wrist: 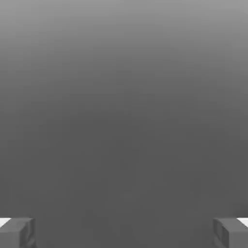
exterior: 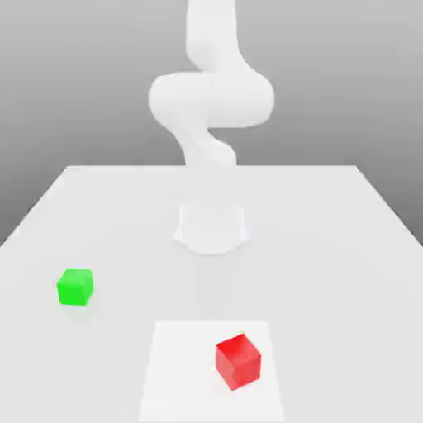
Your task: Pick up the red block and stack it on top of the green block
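The red block (exterior: 238, 361) sits on a lighter square patch near the front of the white table (exterior: 330, 240), a little to the exterior view's right of centre. The green block (exterior: 75, 287) rests on the table at the exterior view's left, apart from the red one. In the hand view my gripper (wrist: 124, 232) stands open: two grey fingertips (wrist: 17, 232) are spread far apart with nothing between them, against a plain grey background.
My white arm (exterior: 211, 107) rises from its round base (exterior: 211, 228) at the middle of the table, behind both blocks. The lighter square patch (exterior: 178, 372) lies at the front centre.
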Robot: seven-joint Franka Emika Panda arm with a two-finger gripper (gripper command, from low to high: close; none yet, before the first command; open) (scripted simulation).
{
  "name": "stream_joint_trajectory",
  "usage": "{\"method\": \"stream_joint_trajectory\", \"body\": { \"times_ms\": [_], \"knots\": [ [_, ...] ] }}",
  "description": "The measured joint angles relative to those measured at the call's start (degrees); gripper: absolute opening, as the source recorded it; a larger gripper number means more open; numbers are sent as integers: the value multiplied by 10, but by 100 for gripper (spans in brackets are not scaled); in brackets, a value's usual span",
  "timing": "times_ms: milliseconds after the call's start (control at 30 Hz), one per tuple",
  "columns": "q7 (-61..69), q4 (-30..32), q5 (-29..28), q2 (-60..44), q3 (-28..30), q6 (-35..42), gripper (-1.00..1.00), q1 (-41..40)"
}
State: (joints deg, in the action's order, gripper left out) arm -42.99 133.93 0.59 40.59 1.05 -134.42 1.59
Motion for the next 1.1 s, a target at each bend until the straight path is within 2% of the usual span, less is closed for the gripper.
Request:
{"method": "stream_joint_trajectory", "body": {
  "times_ms": [467, 700, 900, 933, 1100],
  "knots": [
    [157, 121, 29, -295, 32, -149, 0, 69],
    [210, 180, 10, -439, 29, -224, 0, 81],
    [227, 171, 21, -563, 14, -323, 0, 69],
    [229, 170, 23, -575, 11, -334, -100, 67],
    [228, 170, 22, -575, 11, -333, -100, 66]
  ]
}}
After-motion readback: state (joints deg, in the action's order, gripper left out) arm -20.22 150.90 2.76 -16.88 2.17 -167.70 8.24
